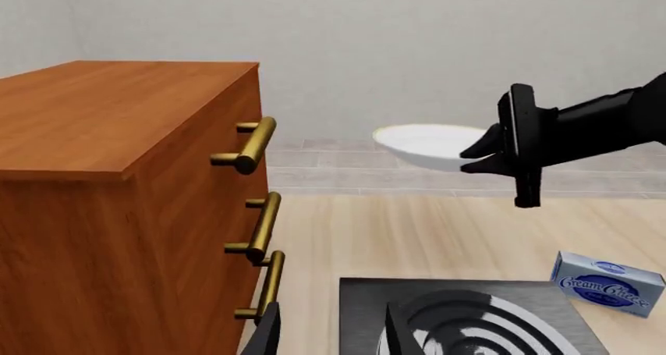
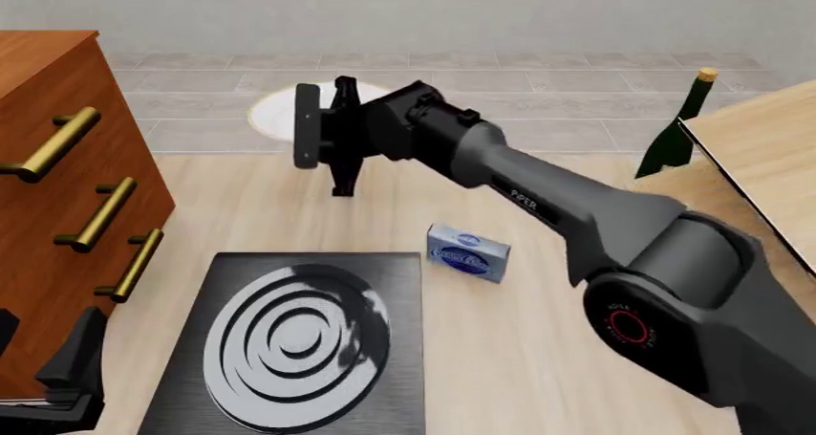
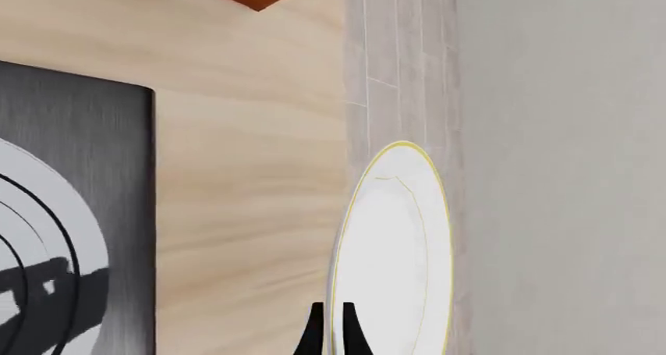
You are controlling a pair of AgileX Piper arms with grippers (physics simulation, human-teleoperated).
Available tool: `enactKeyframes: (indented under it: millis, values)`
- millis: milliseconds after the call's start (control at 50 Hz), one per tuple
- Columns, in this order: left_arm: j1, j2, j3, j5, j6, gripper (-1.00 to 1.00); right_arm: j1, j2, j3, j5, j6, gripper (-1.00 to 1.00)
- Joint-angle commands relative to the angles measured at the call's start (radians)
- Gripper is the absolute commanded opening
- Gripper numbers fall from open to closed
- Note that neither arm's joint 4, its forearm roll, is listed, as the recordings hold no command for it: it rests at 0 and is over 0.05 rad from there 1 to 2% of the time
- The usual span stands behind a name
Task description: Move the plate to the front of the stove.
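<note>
Now, plate [image 1: 422, 143]: held off the bench at its near rim by the right hand [image 2: 334, 139], out beyond the stove's far edge and well above the wood; in the left wrist view it hangs tilted in the air, lower toward the gripper.
Right hand: fingers [image 3: 348, 328] nearly together, pinching the plate's rim; the right wrist view shows two dark tips side by side at the edge.
Stove [image 2: 300, 344]: below and back from the hand, nearer the arms; burner bare.
Step in hand: carrying, as I judge it; the plate is not yet set down.
Doing it well: bring the plate level, since a pinch on one edge leaves the far side to sag or swing; lower slowly onto bare wood just off the stove's edge, land it flat, then open only once it rests.
Clearance: box [image 2: 469, 251] lies below the hand, beside the stove's far right corner; bring the plate down clear of it.
Cabinet [image 2: 52, 167]: off to the hand's left, brass handles facing the stove.
Left hand [image 2: 71, 378]: low at the stove's near left corner, holding nothing seen; only part shows, and I cannot tell how wide it stands.
Hidden: the hand covers much of the plate in the front view, so depth of bite on the rim is unclear.
Cut off: stove's near edge; bottle [image 2: 672, 129] at far right partly behind a second bench.
</note>
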Motion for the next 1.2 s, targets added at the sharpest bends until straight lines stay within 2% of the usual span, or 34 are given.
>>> enactKeyframes:
  millis: [20,180,340,700,1060,1200]
  values:
    - [0.002,-0.006,-0.002,0.009,0.000,1.00,-0.034,0.015,-0.122,0.102,0.007,-1.00]
    - [0.002,-0.001,-0.001,0.003,0.000,1.00,-0.045,0.102,-0.254,0.148,0.023,-1.00]
    - [0.002,-0.003,-0.003,0.007,0.000,1.00,-0.049,0.148,-0.292,0.138,0.040,-1.00]
    - [0.002,-0.005,-0.001,0.006,0.000,1.00,-0.050,0.184,-0.271,0.090,0.082,-1.00]
    - [0.002,-0.009,-0.002,0.011,0.000,1.00,-0.038,0.197,-0.235,0.098,0.124,-1.00]
    - [0.001,-0.009,-0.003,0.012,0.001,1.00,-0.029,0.203,-0.236,0.129,0.146,-1.00]
